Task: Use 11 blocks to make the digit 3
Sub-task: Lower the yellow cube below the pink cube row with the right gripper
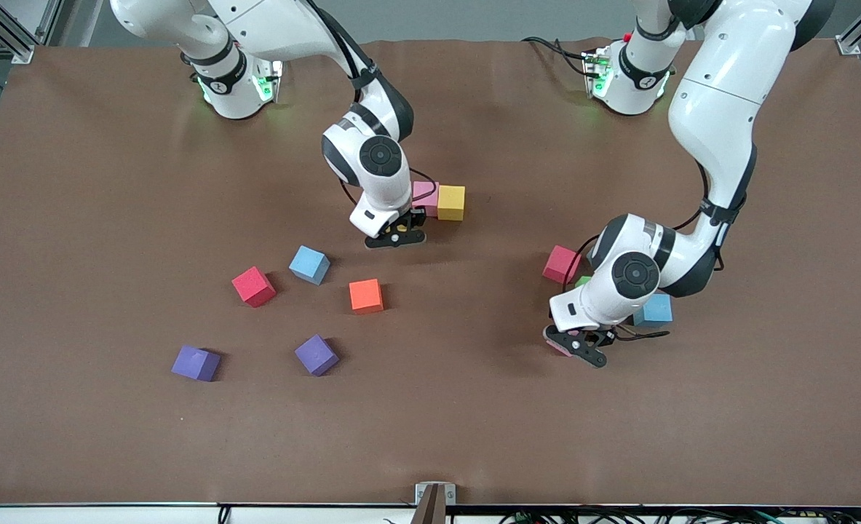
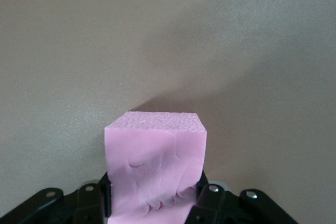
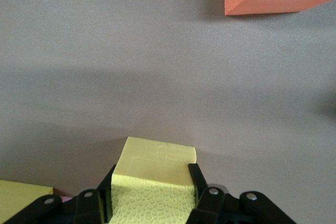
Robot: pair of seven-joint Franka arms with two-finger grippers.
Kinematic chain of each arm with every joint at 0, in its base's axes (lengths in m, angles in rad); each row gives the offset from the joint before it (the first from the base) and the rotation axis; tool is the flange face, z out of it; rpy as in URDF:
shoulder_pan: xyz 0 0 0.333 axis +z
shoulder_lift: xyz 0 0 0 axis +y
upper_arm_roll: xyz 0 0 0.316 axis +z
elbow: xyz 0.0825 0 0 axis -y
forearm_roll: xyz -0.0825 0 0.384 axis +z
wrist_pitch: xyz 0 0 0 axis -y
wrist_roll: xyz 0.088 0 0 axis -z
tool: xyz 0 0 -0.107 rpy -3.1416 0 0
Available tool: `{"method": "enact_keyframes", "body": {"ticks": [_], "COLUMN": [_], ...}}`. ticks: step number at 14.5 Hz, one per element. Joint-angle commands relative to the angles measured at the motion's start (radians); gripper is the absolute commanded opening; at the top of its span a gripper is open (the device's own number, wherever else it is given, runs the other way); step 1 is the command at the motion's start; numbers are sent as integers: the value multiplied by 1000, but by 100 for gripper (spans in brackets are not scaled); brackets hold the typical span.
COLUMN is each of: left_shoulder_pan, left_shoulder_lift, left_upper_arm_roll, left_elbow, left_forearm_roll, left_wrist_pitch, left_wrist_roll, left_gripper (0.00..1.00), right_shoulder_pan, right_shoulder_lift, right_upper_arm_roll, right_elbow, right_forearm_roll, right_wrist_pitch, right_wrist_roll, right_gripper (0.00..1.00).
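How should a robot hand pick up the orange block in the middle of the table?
Come straight down on the orange block and pinch two flat sides that face away from each other. It sits flat on the table with bare space all round, so any pair of sides would likely work; lining the fingers up with its slightly turned edges seems best.

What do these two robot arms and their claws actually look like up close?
Both arms are glossy white with rounded shells and black bands at the joints, each wrist bearing a round dark grey cap. Green lights glow at both bases, and thin black cables loop along the forearms. The left claw and the right claw are black, two-fingered, with small silver screws on their finger mounts.
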Motion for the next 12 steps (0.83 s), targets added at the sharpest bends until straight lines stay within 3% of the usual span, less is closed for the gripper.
{"method": "enact_keyframes", "body": {"ticks": [1,8,10,11,12], "left_shoulder_pan": [-3,-3,-3,-3,-3], "left_shoulder_lift": [6,8,8,8,8], "left_upper_arm_roll": [4,4,4,4,4], "left_elbow": [9,10,9,10,9], "left_forearm_roll": [11,8,8,8,8], "left_wrist_pitch": [4,4,4,4,4], "left_wrist_roll": [19,19,19,19,19], "left_gripper": [24,26,26,26,26], "right_shoulder_pan": [18,20,20,20,18], "right_shoulder_lift": [-12,-9,-9,-10,-10], "right_upper_arm_roll": [-6,-6,-6,-6,-6], "right_elbow": [-42,-35,-35,-35,-32], "right_forearm_roll": [9,9,9,9,8], "right_wrist_pitch": [-9,0,-2,-5,-8], "right_wrist_roll": [25,23,23,23,20], "right_gripper": [4,5,9,30,99]}}
